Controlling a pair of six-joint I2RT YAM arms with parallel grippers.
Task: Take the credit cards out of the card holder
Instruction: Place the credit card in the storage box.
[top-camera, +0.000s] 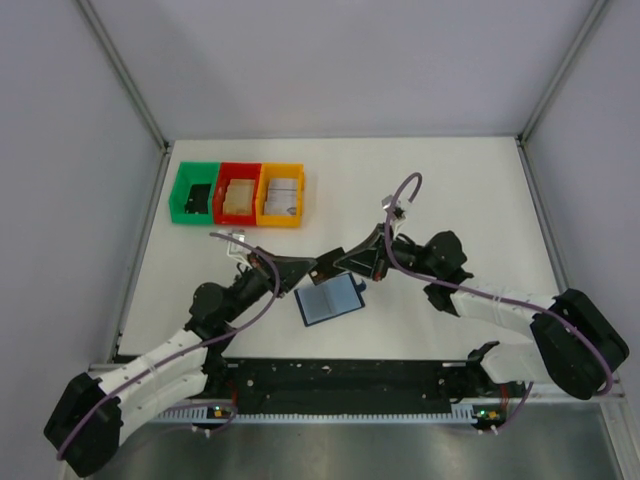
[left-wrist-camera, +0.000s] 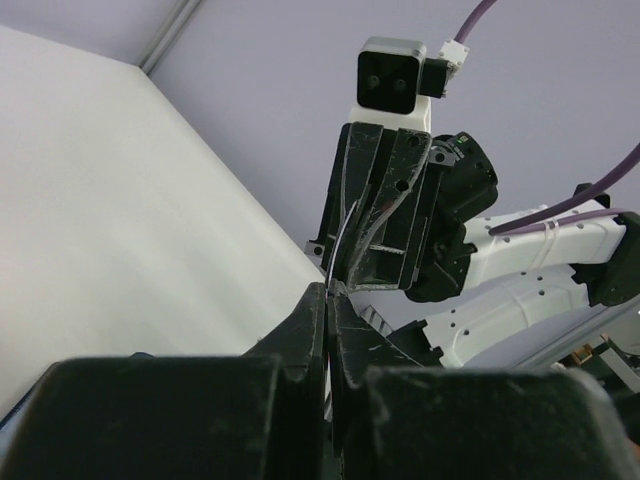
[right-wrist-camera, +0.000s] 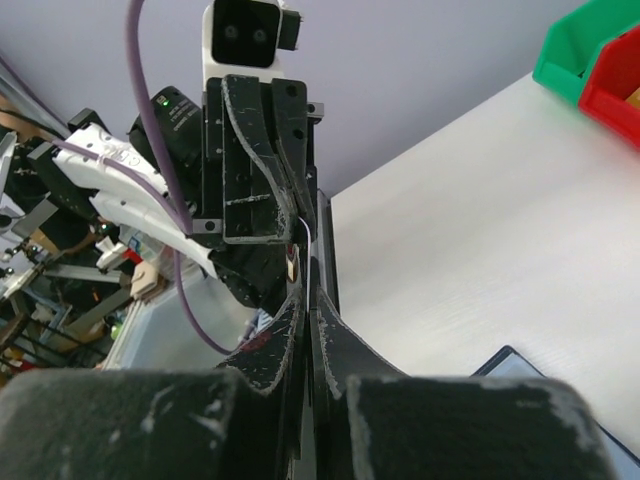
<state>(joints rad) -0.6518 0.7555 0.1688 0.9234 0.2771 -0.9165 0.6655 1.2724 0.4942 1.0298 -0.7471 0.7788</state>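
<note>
Centrally, left gripper (top-camera: 316, 270) and right gripper (top-camera: 341, 265) met tip to tip, both pinched closed on one credit card (left-wrist-camera: 340, 245), seen edge-on as a thin pale sliver. The card holder (top-camera: 328, 301) lay open and flat on the matte white table (top-camera: 450, 190), just on the near side of the fingertips: dark blue rim, grey-blue ribbed panels. At far left stood a row of glossy plastic: green bin (top-camera: 180, 195), red bin (top-camera: 238, 169), orange bin (top-camera: 281, 168). Print on their contents was too small to read.

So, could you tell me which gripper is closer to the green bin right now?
Left. The left gripper lies to the right of the green bin, toward the near edge; the right gripper meets it tip to tip from the opposite side, so farther away.
</note>
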